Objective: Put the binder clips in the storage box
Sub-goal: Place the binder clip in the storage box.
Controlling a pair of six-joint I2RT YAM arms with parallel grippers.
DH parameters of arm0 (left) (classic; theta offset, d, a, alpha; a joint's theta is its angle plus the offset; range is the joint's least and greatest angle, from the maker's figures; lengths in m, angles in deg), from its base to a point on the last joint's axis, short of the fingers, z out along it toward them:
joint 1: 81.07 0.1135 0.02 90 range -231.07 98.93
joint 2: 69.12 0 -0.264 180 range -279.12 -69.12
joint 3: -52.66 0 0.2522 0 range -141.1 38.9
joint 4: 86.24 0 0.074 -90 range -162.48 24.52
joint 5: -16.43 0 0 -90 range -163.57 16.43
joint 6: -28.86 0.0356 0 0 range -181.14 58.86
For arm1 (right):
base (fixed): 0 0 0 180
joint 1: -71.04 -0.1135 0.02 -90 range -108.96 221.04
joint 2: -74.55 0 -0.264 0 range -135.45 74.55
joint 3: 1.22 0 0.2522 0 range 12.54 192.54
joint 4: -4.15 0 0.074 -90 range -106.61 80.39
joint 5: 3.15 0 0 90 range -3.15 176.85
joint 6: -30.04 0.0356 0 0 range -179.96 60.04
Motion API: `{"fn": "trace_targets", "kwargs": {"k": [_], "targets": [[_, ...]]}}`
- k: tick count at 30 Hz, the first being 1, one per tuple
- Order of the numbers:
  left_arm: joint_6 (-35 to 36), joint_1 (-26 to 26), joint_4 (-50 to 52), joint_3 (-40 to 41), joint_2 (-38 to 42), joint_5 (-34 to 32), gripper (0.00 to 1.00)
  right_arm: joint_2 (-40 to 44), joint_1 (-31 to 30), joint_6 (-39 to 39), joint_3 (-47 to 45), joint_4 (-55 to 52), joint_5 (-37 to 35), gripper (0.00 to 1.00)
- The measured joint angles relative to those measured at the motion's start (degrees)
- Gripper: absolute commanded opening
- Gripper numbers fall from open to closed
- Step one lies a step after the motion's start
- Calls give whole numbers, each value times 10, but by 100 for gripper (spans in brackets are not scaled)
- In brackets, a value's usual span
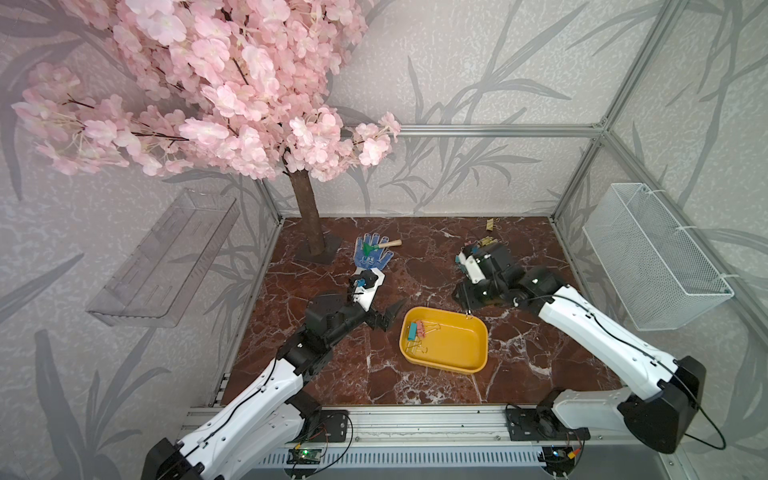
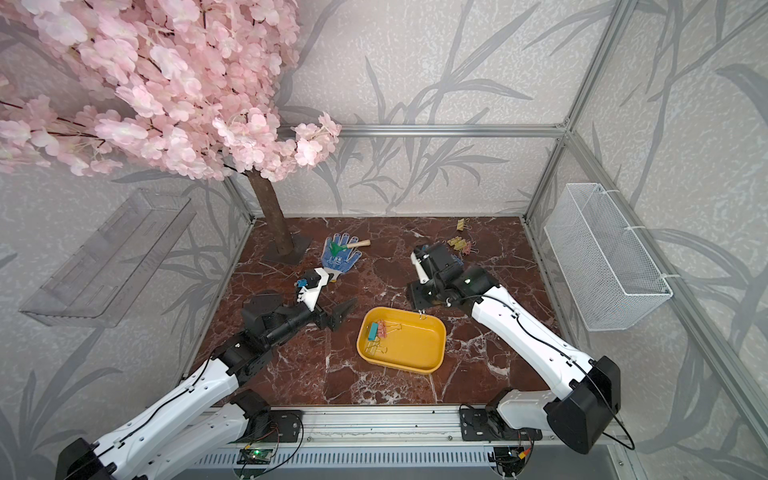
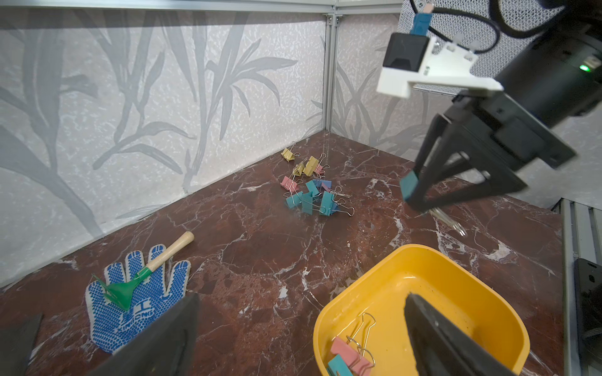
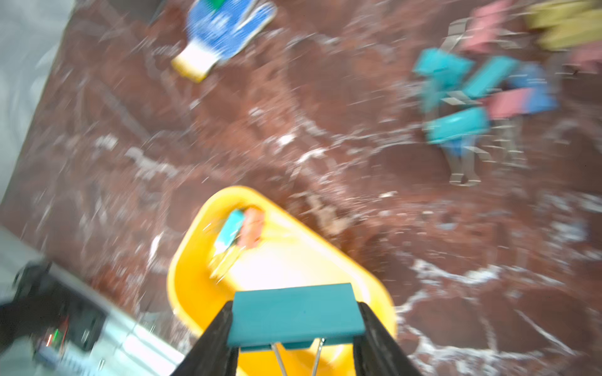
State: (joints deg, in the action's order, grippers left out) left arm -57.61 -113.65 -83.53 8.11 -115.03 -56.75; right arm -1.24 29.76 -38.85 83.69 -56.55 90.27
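Your right gripper (image 4: 294, 325) is clamped on a teal clip (image 4: 294, 314), pinching the body end to end with the wire handles hanging below. In both top views the handles dangle right at the far rim of the yellow tray (image 1: 453, 345), so the clip looks barely over the edge and not yet above the tray floor. The right wrist view is blurred, so you can't judge the exact overlap from it.

If you let go here, the clip may strike the rim and drop onto the table outside. If you lower first, the handles could snag the rim and drag or tip the light tray, spilling the clips (image 1: 417, 332) already lying in its corner. The end-to-end hold is also narrow, so a jolt could twist the clip loose.

Your left gripper (image 2: 345, 313) stands wide and empty just beside the tray, where a careless sweep could nudge it. Most clips still sit in the pile (image 3: 312, 192) towards the back wall.
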Motion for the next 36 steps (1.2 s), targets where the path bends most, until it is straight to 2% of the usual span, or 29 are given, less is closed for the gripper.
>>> {"fn": "trace_targets", "kwargs": {"k": [3, 8, 13, 19, 23, 25, 29, 30, 33, 36], "targets": [[6, 0, -1, 6, 16, 0, 100, -43, -72, 0, 5, -10, 12, 41], [15, 0, -2, 18, 45, -5, 100, -147, -133, 0, 20, -16, 27, 43], [25, 0, 5, 26, 59, -13, 100, -242, -165, -1, 70, -17, 33, 46], [34, 0, 24, 32, 53, -22, 100, -284, -169, 2, 97, 1, 31, 62], [34, 0, 21, 32, 52, -23, 100, -283, -170, 2, 97, 7, 26, 79], [34, 0, 17, 32, 52, -19, 100, -279, -170, 3, 93, 16, 19, 83], [29, 0, -13, 35, 57, 1, 100, -249, -163, 3, 73, 35, 16, 84], [24, -1, -25, 38, 62, 7, 98, -235, -159, 5, 66, 39, 19, 84], [-20, -16, -52, 41, 67, -7, 84, -160, -125, 19, 22, 67, 29, 84], [-99, -52, -25, -7, 22, -72, 72, -25, -29, 58, -63, 116, 37, 86]]}}
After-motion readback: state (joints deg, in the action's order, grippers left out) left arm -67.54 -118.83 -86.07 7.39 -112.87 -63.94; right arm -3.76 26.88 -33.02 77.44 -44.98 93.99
